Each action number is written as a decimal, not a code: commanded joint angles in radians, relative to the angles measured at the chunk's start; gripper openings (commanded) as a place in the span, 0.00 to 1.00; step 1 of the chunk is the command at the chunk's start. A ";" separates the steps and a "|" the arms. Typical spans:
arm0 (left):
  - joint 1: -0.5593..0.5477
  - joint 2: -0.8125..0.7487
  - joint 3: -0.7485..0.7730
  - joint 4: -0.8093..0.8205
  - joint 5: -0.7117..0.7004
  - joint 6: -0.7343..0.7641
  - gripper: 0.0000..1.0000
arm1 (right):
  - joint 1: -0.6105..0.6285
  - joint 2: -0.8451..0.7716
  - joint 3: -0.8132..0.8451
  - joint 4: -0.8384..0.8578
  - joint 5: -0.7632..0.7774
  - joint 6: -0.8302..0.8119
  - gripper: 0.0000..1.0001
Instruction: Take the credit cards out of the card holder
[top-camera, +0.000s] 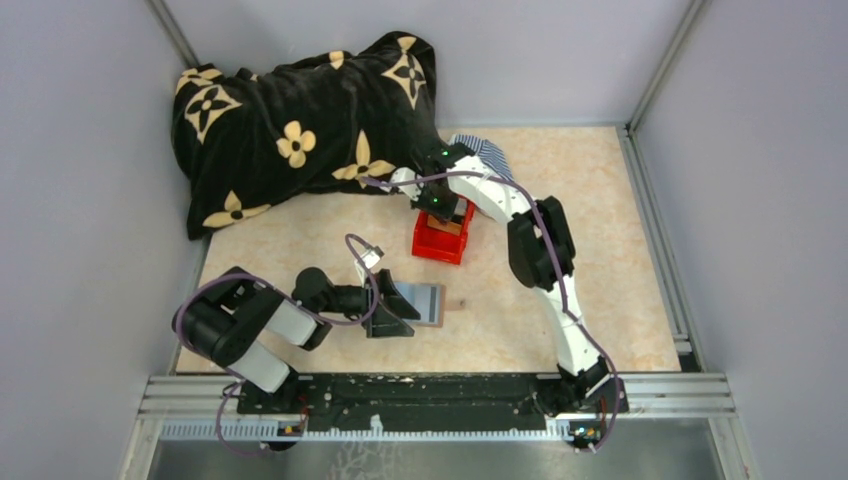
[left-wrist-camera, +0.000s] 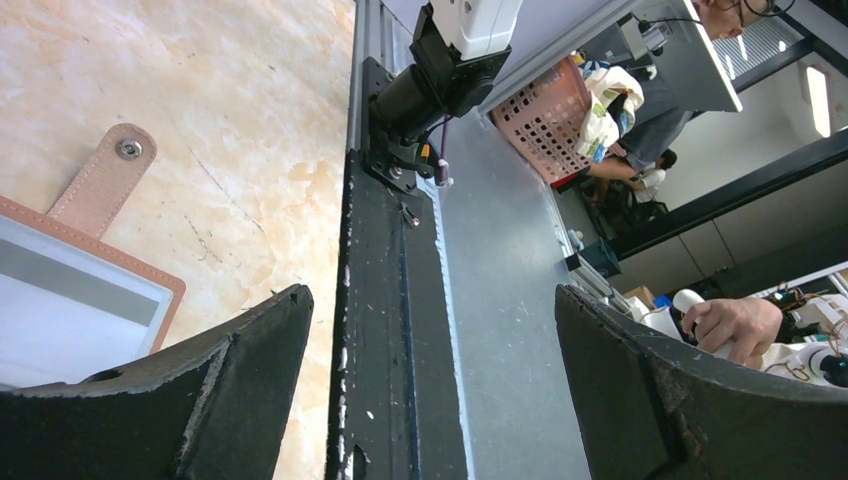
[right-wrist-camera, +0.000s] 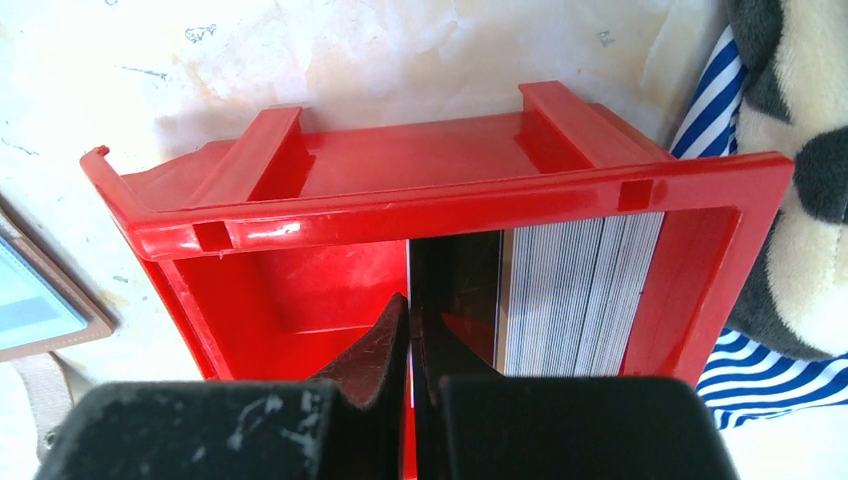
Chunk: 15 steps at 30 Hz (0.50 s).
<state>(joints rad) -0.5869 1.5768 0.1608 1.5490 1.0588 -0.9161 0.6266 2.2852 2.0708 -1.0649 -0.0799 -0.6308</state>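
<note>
Both arms are white with black parts. A thin purple cable (top-camera: 563, 295) runs along the left arm (top-camera: 290, 322) and the right arm (top-camera: 560, 320). Tiny green lights (top-camera: 443, 153) glow near the right wrist. The fingers (left-wrist-camera: 200, 400) are black and scratched.
</note>
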 joint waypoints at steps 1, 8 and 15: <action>0.002 0.005 0.019 0.240 0.020 0.016 0.96 | 0.016 0.015 0.031 -0.020 -0.004 -0.089 0.00; 0.002 0.020 0.029 0.240 0.021 0.010 0.96 | 0.028 0.030 0.048 -0.048 0.053 -0.118 0.00; 0.002 0.026 0.040 0.240 0.022 0.004 0.95 | 0.027 0.047 0.064 -0.067 0.069 -0.151 0.00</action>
<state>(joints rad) -0.5869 1.5913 0.1829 1.5494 1.0664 -0.9192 0.6479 2.3135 2.1010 -1.1095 -0.0299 -0.7441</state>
